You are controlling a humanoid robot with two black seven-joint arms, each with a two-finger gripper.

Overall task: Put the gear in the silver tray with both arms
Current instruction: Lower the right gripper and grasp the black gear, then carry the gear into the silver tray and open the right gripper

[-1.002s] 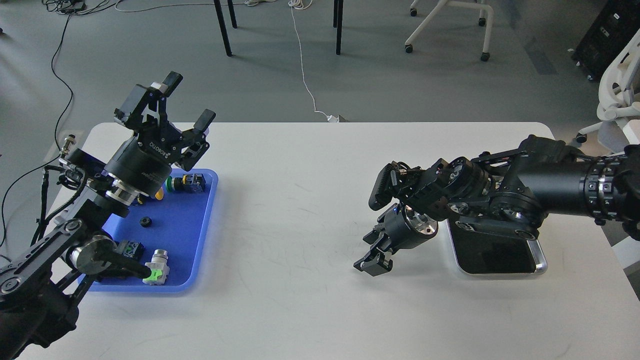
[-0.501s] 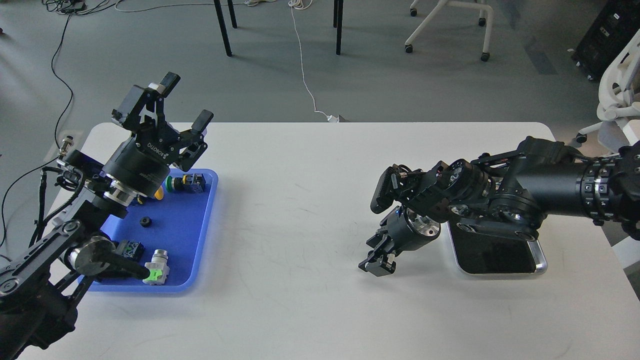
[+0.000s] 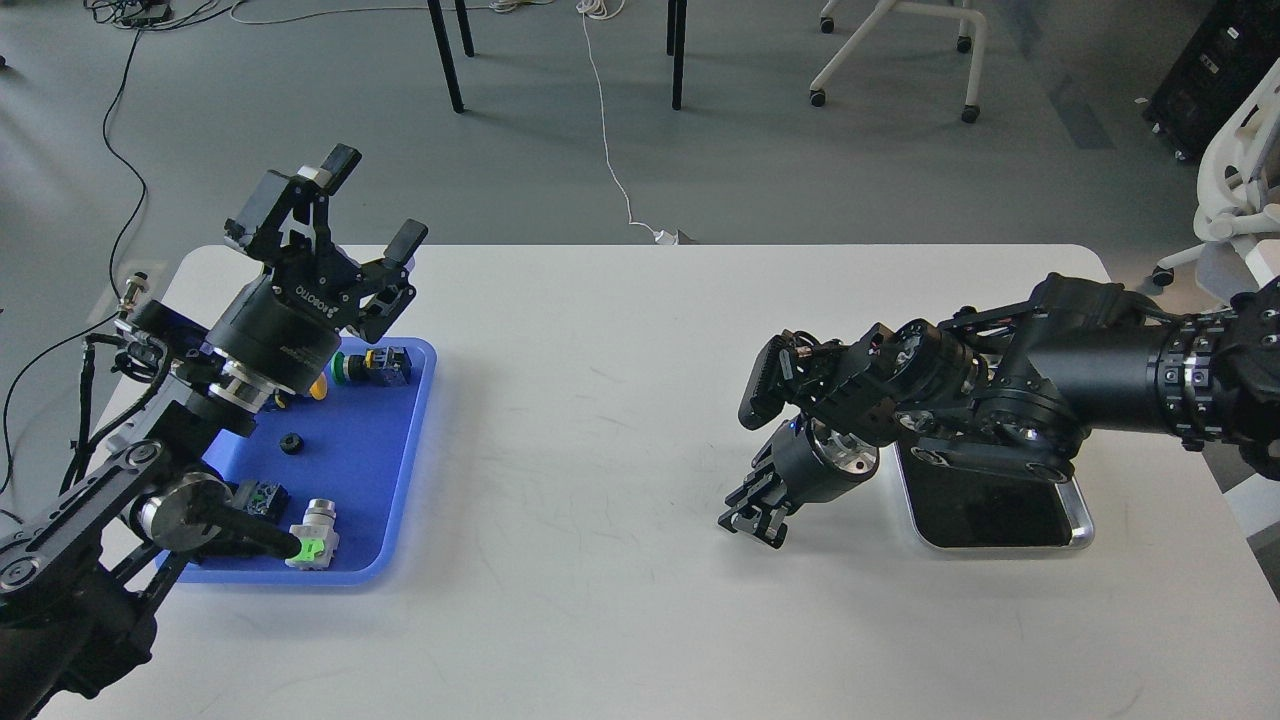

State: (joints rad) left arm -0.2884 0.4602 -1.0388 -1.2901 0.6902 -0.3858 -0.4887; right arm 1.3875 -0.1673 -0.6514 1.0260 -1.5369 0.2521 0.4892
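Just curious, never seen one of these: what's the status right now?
Left gripper open, empty, above blue tray. Right gripper low beside silver tray, fingers unclear. Gear in blue tray. Nothing between the trays.

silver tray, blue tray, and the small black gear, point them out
silver tray (image 3: pixel 1082 522): head view, on its shiny right rim.
blue tray (image 3: pixel 385 470): head view, on bare floor near its right side.
small black gear (image 3: pixel 291 442): head view, on its top, inside the blue tray.

My black left gripper (image 3: pixel 372 205) bears white lettering. At the desk's left edge, a blue tray (image 3: pixel 400 480) holds a small black gear (image 3: pixel 291 443) and a green-tipped part (image 3: pixel 312 547). The white desk (image 3: pixel 600 400) carries a silver tray (image 3: pixel 1080 520), dark-floored, near its right edge.
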